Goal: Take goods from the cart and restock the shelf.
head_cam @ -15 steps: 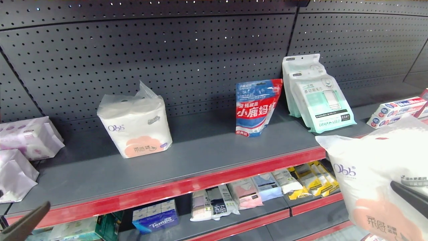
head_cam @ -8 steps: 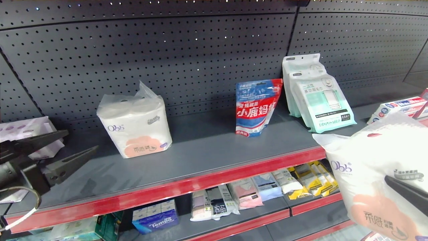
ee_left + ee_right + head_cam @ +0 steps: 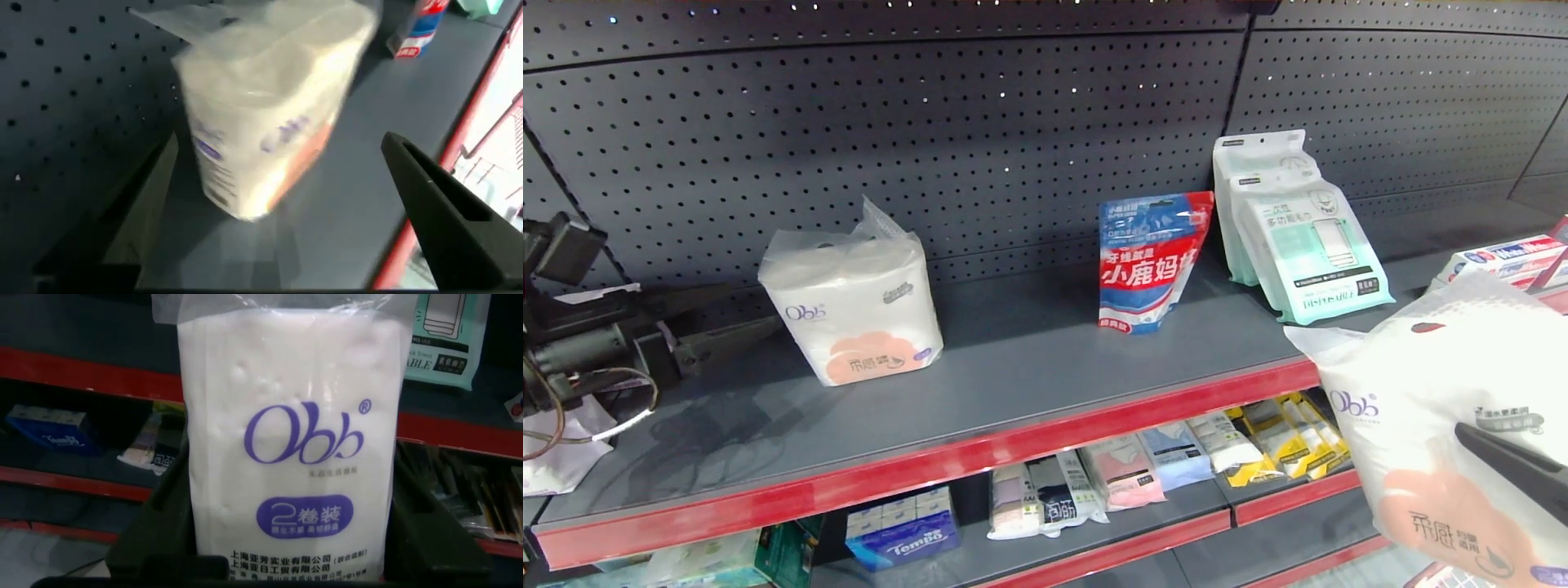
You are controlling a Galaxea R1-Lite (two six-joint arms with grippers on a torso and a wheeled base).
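White plastic wrapping marks the nearest thing: a held tissue pack (image 3: 1445, 425) with purple lettering and a peach patch, at 4 o'clock in the head view, in front of and below the shelf's red front edge (image 3: 1013, 445). The right gripper (image 3: 294, 527) has it clamped, one dark finger pressed to each side of the pack (image 3: 294, 441) in the right wrist view. Below the red edge, at 6 o'clock, a lower shelf carries a blue tissue box (image 3: 903, 527) and a row of flat pastel and yellow packets (image 3: 1160, 465). At 9 o'clock the left gripper (image 3: 760, 306) hovers over the grey shelf board (image 3: 1029, 359), its fingers spread wide and holding nothing. Its tips stop just short of a second tissue pack (image 3: 854, 314), which stands upright on the board at the gripper's 3 o'clock. From the left wrist view this pack (image 3: 270, 122) lies ahead, in line with the gap between the open fingers (image 3: 433, 212). Farther back, toward 1 o'clock, a red and blue pouch (image 3: 1147, 261) stands upright. Just beside it, at its 3 o'clock, mint-green packs (image 3: 1298, 237) lean backwards. Toothpaste boxes (image 3: 1494, 261) lie near the right edge. A dark pegboard wall (image 3: 980, 139) closes the back.
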